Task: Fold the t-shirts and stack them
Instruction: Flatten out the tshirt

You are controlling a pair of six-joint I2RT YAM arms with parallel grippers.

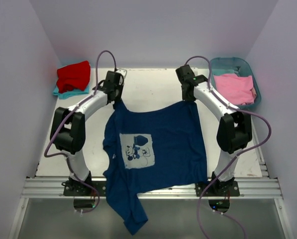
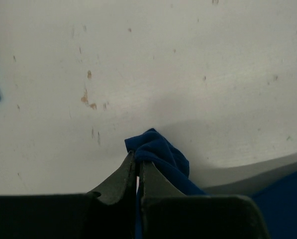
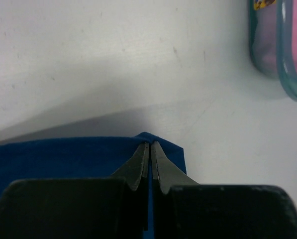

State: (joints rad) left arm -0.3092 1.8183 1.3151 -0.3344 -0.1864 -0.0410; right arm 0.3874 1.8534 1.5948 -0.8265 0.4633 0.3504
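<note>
Nearest you, the navy t-shirt spills over the aluminium rail at the table's front edge, one sleeve dangling below it. That end seems to hang free because nothing grips it. The rest of the shirt lies across the table, print facing up, so you can likely judge the fold lines from the square.

Further out, each arm pinches one far corner. The left gripper is clenched on a small bunched wad of navy cloth, and the right gripper is clamped on a flatter, cleaner corner. Between them the far edge sags slightly, so the cloth is not fully taut. Holding both corners gives you control of the whole edge, which suits either dragging the shirt flat onto the table or carrying that edge over for a fold.

Farthest away, the red t-shirt sits folded on a teal t-shirt at the far left, probably the stack to build on. At the far right, a pink t-shirt waits in the teal tub.
</note>
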